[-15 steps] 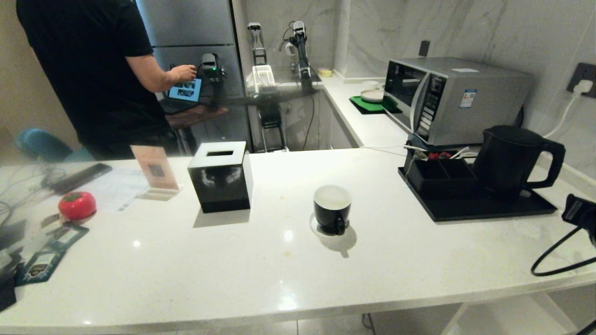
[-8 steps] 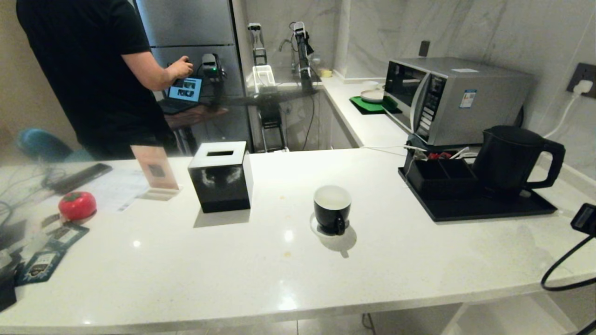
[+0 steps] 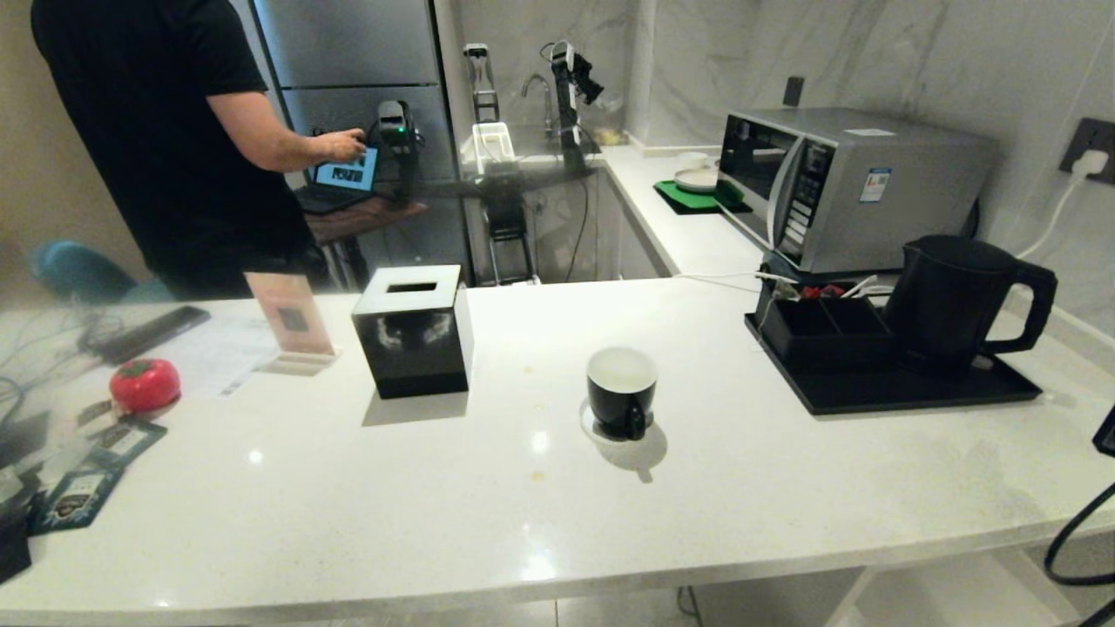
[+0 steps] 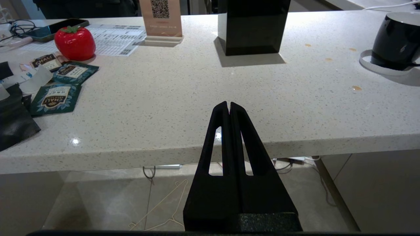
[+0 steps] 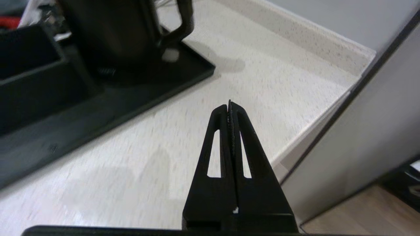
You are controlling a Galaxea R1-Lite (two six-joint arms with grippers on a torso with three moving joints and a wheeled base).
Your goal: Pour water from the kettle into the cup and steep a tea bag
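Nearest, the left gripper [image 4: 229, 104] hangs above and in front of the counter [image 3: 540, 488] edge, its two fingers pressed together with nothing between them; only the left wrist view shows it. That view also reveals print on the teal packets [image 4: 57, 98] and the QR code on the card stand [image 4: 160, 18], details the head view leaves unreadable. The right gripper [image 5: 229, 103], likewise closed and empty, hovers over the counter's right end near the tray [image 5: 108, 98]; the head view catches only a dark sliver of that arm at its right margin. Mid-counter, the cup [image 3: 621, 390] stands upright, its white interior visible from the head and the left wrist. Left of it is the tissue box [image 3: 412, 329]. Farther right, the kettle [image 3: 958, 300] stands on the tray beside the organizer box [image 3: 823, 329]. Beyond, a microwave [image 3: 849, 183] and a person [image 3: 174, 131] at a laptop. The teal packets are wrapped tea bags.
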